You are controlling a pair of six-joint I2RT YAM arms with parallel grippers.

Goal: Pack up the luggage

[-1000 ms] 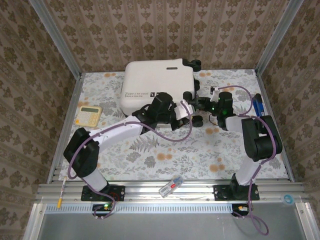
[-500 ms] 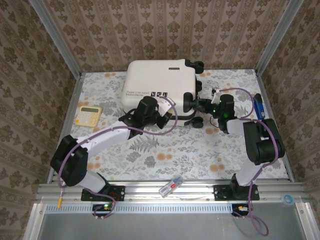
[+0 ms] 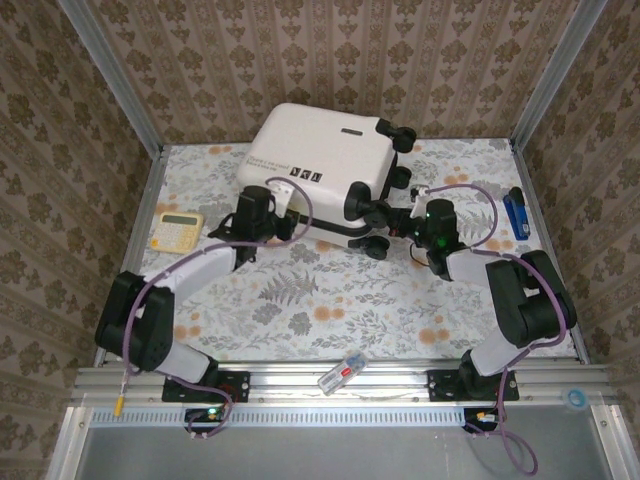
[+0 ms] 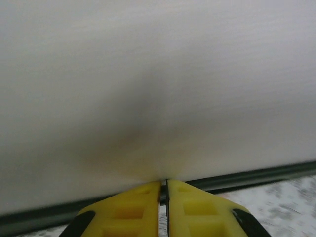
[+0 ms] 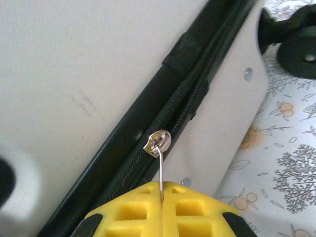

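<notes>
The luggage point(image 3: 320, 150) is a closed white hard-shell suitcase lying flat at the back of the table, turned at an angle, with its black wheels point(image 3: 400, 135) to the right. My left gripper point(image 3: 282, 208) is at its near left side. In the left wrist view this gripper point(image 4: 166, 185) is slightly open, its yellow tips touching the white shell point(image 4: 158, 74) just above the dark seam. My right gripper point(image 3: 388, 214) is at the wheel end. In the right wrist view it point(image 5: 161, 190) is shut on the thin metal zipper pull point(image 5: 160, 168), which hangs from the silver slider point(image 5: 158, 142) on the black zipper track.
A yellow calculator point(image 3: 177, 230) lies at the table's left edge and a blue object point(image 3: 515, 213) at the right edge. A small clear item point(image 3: 342, 371) rests on the front rail. Patterned walls close in three sides, and the floral tabletop point(image 3: 330, 300) stretches in front of the suitcase.
The suitcase has swung round, its left end farther back and its wheel end nearer. My left gripper moved left along its near side. My right gripper moved only a little, still on the zipper pull.
</notes>
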